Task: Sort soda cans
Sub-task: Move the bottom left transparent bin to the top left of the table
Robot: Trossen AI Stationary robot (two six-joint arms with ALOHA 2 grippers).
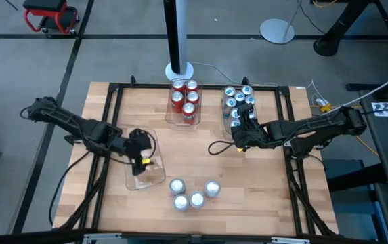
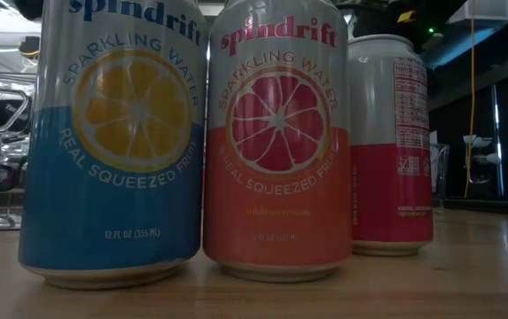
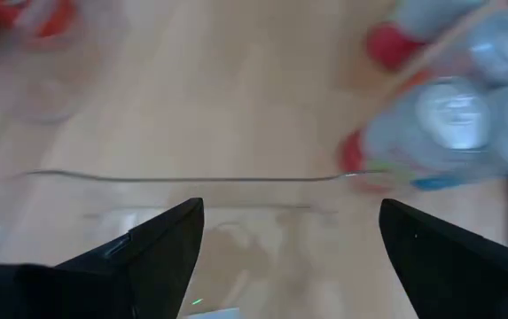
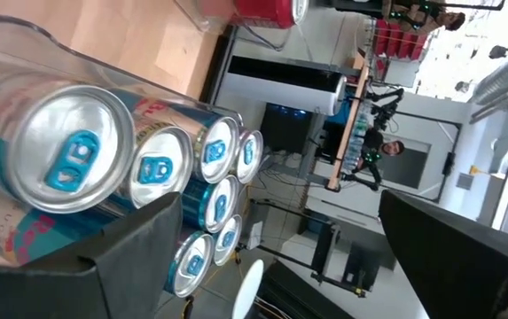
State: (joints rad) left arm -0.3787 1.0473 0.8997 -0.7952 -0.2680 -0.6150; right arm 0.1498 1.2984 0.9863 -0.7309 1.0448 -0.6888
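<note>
Beside blue cans (image 1: 240, 100), right gripper (image 1: 242, 135) jaws open, apart.

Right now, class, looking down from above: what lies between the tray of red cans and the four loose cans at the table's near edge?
In the high view, only bare wooden tabletop lies between the red cans and the loose cans.

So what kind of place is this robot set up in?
Probably a robotics lab or workshop rather than a home: a wooden worktable in a black metal frame on a grey floor, a red rolling stool nearby, and loose cables and a round stand base behind.
</note>
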